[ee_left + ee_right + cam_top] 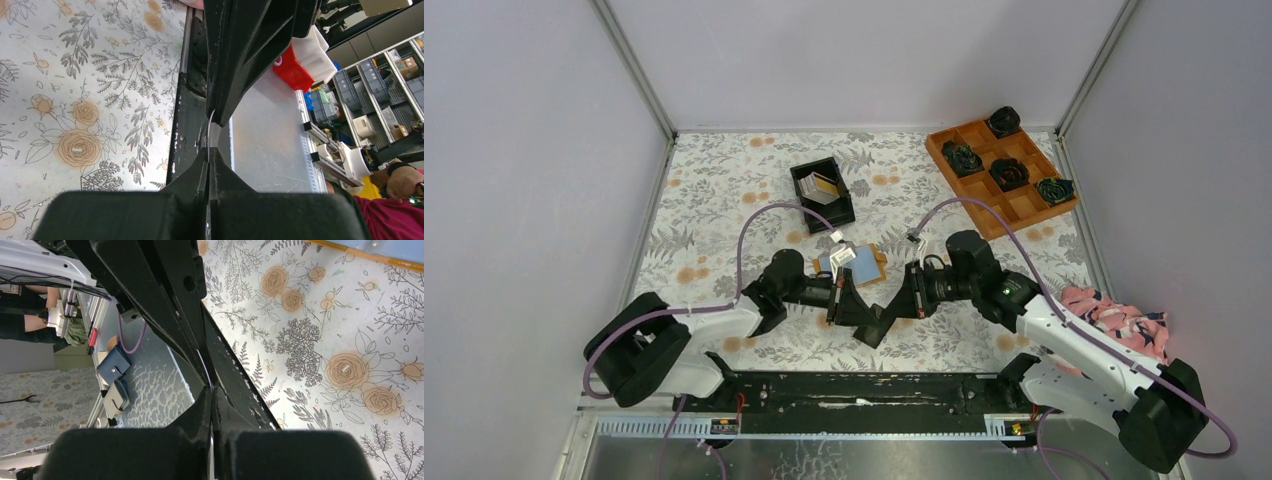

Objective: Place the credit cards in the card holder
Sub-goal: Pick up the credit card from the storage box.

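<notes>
One floral tbl cover, card holder mid, grey walls, shelves beyond

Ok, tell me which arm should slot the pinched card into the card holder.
Left, probably: the left gripper is shut on the thin card, its wrist right beside the open card holder. The right gripper also pinches it.

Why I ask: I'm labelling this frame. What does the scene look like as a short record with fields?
left gripper: shut on a credit card, seen edge-on
right gripper: shut, apparently on the same card, tips facing the left's
card holder: open on the table, blue inside up
black bin: beyond the holder, more credit cards inside
orange tray: far right corner
</notes>
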Robot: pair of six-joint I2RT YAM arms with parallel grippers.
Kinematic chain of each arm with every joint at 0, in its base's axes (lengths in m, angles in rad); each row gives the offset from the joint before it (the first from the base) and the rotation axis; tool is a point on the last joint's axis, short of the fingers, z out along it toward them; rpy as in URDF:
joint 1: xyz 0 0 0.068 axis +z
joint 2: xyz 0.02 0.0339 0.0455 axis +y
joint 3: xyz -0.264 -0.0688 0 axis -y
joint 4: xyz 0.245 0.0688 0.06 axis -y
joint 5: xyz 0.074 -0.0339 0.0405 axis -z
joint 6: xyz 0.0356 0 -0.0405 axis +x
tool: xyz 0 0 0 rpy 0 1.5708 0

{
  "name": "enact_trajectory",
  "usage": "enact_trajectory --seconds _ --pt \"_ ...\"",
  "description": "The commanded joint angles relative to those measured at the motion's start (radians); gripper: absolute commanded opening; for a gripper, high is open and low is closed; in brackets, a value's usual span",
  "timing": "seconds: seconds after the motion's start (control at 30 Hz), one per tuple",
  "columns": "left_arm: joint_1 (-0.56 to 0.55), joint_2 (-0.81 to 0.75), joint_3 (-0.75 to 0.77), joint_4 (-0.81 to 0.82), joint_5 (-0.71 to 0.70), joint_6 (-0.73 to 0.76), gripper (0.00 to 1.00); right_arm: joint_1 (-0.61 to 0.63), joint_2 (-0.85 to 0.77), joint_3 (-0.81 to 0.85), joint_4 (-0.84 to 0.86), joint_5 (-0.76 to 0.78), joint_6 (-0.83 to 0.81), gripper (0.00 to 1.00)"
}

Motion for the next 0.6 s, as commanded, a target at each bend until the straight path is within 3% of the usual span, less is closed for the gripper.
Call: enact_trajectory --seconds 0.0,0.13,0.23,0.4,0.57 --pt "-0.005 0.035 0.023 0.106 0.036 -0.011 0.00 0.003 0.019 0.017 0.134 -0.050 0.029 0.01" --pt "0.005 0.034 0.017 0.095 -0.002 0.005 0.00 0.001 0.015 0.043 0.091 0.020 -0.024 0.30" --pt "0.023 0.009 0.002 0.087 -0.086 0.008 0.00 0.002 -0.023 0.029 0.088 0.101 -0.053 0.42" --pt "0.048 -0.037 -0.053 0.158 -0.336 -0.078 0.00 0.001 -0.118 -0.047 0.164 0.227 -0.034 0.48" --pt "0.056 0.030 -0.106 0.406 -0.468 -0.254 0.00 0.002 -0.165 -0.143 0.293 0.280 0.011 0.49"
